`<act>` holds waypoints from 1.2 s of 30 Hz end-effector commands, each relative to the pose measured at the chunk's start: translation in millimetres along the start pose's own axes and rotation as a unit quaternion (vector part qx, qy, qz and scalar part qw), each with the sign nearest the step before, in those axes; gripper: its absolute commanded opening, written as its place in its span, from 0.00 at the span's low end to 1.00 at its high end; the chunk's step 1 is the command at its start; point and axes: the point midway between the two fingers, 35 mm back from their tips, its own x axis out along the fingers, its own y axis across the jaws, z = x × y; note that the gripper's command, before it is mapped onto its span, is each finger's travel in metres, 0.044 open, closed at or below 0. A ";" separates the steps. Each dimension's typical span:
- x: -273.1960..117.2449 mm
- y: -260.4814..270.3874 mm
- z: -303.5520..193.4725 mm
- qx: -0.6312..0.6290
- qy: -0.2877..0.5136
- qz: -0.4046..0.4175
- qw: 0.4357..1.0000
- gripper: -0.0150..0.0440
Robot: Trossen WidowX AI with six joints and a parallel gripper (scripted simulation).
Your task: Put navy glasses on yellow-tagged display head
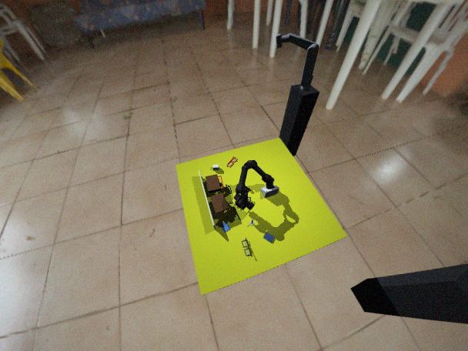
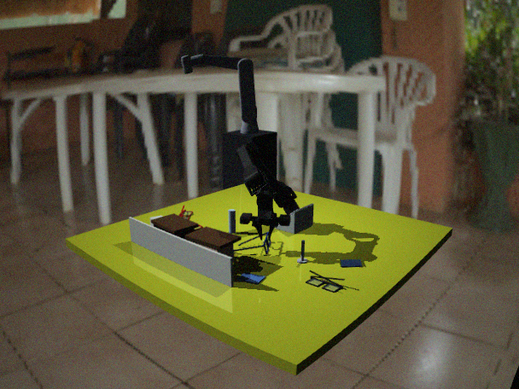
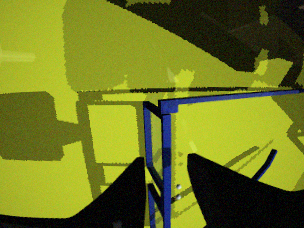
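The navy glasses (image 2: 267, 245) (image 3: 166, 135) stand on the mat with their front frame upright; their temples reach toward the heads. My gripper (image 2: 265, 235) (image 3: 166, 162) points down over them. Its fingers are partly open, one on each side of the front frame, with gaps visible in the wrist view. Two display heads with flat brown tops stand side by side, the nearer head (image 1: 219, 202) (image 2: 211, 237) and the farther head (image 1: 212, 182) (image 2: 172, 223). Their faces and the yellow tag cannot be made out. Something red shows in front of the farther head.
A pale panel (image 1: 206, 200) (image 2: 179, 252) stands behind the heads. Red glasses (image 1: 232, 162) lie at the far side. Dark-framed glasses (image 1: 244, 243) (image 2: 310, 281), a small post (image 2: 302, 251) and blue pads stand or lie nearby. A grey cylinder (image 2: 231, 221) stands beside the gripper.
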 end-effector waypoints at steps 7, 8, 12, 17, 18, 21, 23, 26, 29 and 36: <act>20.0 1.3 -1.7 -0.004 0.004 -0.002 1.000 0.46; 21.6 1.4 -1.8 -0.004 0.004 -0.002 1.000 0.46; 28.0 1.9 -2.4 -0.004 0.004 -0.002 1.000 0.46; 31.9 2.2 -2.8 -0.004 0.004 -0.003 1.000 0.46; 31.9 2.2 -2.8 -0.004 0.004 -0.003 1.000 0.46; 31.9 1.8 -2.7 -0.004 0.004 -0.003 1.000 0.46; 31.9 0.7 -2.7 -0.004 0.004 -0.003 1.000 0.46; 31.9 -1.5 -2.7 -0.004 0.004 -0.003 1.000 0.46; 31.9 -3.8 -2.7 -0.004 0.004 -0.003 1.000 0.46; 31.5 -0.1 -2.9 -0.003 0.005 -0.001 1.000 0.31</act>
